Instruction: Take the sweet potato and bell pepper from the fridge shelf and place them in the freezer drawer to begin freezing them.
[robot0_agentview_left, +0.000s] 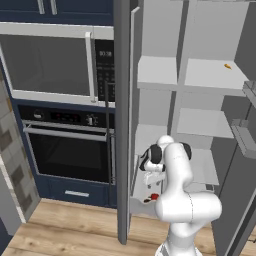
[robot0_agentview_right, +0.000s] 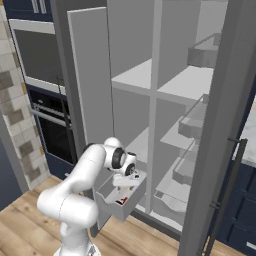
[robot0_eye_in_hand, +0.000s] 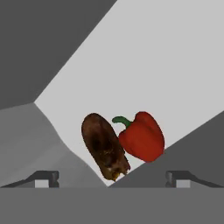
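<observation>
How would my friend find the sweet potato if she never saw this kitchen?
Look at the open fridge, then down to the grey freezer drawer pulled out at its bottom, under the robot's gripper. Two vegetables lie side by side inside. The sweet potato is the long, dull, dark brown lump; its neighbour, the bell pepper, is round, shiny and red with a green stem.

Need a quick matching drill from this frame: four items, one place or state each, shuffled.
Items:
1. sweet potato
2. bell pepper
3. gripper
4. orange sliver

Descriptions:
A. open, above the freezer drawer
B. alone on the upper fridge shelf
C. glossy red with a green stem, in the drawer
D. dark brown and oblong, against the pepper

Pairs: 1-D, 2-C, 3-A, 4-B
</observation>
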